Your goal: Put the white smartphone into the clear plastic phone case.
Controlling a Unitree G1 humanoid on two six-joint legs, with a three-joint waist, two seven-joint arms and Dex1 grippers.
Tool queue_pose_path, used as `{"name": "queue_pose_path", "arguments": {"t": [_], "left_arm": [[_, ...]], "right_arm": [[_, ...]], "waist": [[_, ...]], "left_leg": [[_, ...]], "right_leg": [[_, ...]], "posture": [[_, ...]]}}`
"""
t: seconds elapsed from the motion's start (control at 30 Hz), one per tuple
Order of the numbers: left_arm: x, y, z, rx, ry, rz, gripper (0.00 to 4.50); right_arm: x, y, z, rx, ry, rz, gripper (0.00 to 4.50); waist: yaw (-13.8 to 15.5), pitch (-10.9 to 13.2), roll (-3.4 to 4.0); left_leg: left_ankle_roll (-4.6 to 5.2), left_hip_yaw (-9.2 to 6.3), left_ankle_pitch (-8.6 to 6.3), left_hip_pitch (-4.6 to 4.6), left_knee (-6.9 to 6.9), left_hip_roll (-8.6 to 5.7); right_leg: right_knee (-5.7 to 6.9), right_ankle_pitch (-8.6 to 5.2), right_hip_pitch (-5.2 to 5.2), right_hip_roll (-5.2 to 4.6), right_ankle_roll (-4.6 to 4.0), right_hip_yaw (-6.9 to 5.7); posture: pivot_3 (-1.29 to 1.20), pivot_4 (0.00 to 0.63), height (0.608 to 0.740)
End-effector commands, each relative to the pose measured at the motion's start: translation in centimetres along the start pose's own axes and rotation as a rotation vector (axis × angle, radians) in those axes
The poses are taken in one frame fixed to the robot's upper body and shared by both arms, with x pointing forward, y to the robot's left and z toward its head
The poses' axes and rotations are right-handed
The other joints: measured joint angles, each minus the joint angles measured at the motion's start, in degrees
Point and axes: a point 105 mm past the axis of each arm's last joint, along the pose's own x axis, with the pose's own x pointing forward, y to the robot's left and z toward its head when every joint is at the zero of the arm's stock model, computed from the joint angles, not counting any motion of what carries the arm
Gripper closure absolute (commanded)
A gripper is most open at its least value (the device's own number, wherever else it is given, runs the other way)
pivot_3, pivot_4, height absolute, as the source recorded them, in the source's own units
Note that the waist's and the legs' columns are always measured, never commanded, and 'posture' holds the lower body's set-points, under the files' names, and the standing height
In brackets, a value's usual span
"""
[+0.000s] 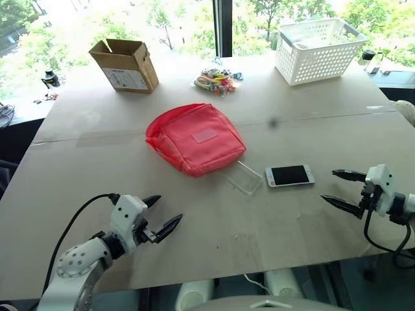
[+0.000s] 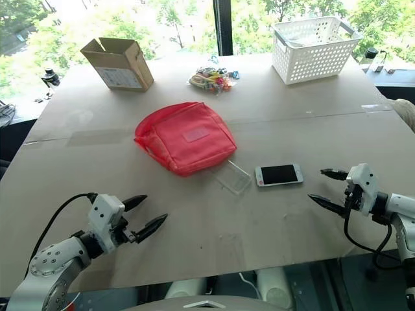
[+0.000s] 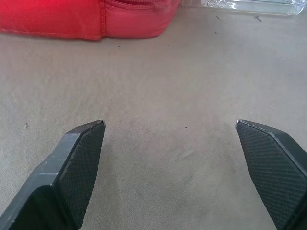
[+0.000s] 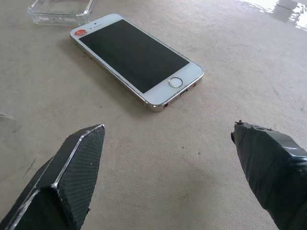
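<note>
Both claws are spread wide and empty: your left gripper (image 1: pixel 157 214) hovers over bare table short of the red fabric zip pouch (image 1: pixel 194 137), your right gripper (image 1: pixel 342 188) just beside the small white flat smartphone with the black screen (image 1: pixel 290 175). The phone lies screen up on the beige table (image 1: pixel 272 227), just beside the thin clear plastic phone case (image 1: pixel 243 177), which sits between phone and pouch, its far end touching or tucked under the pouch edge, can't tell which.

Risks, as I judge them:
- The phone is flat on the table, so the fingertips may skid over it and shove it into the case instead of getting under an edge.
- The case is nearly see-through; easy for you to misjudge its rim and pinch air or crush a wall.
- It's light, so it will likely slide or flip when you press the phone in unless the left claw pins it.
- The pouch crowds the case, so the left fingers (image 3: pixel 81 158) could snag the fabric.
</note>
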Motion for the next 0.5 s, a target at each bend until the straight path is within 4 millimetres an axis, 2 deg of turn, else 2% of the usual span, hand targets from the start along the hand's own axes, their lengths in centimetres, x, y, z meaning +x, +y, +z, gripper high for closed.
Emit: {"name": "queue_pose_path", "arguments": {"t": [0.03, 0.5], "left_arm": [[-0.1, -0.2, 1.3, 0.041, -0.049, 0.0, 0.05], [0.2, -0.8, 2.9, 0.069, -0.121, -0.054, 0.05]], "right_arm": [[-0.2, -0.6, 0.5, -0.027, -0.01, 0.001, 0.0], [0.1, -0.3, 1.1, -0.032, -0.032, 0.034, 0.0]], "waist": [[0.0, 0.0, 0.0], [-0.1, 0.0, 0.0]], "left_leg": [[0.0, 0.0, 0.0, 0.0, 0.0, 0.0], [0.0, 0.03, 0.0, 0.02, 0.0, 0.0]], "right_leg": [[0.0, 0.0, 0.0, 0.0, 0.0, 0.0], [0.01, 0.0, 0.0, 0.0, 0.0, 0.02]], "posture": [[0.0, 0.15, 0.74], [0.0, 0.15, 0.74]]}}
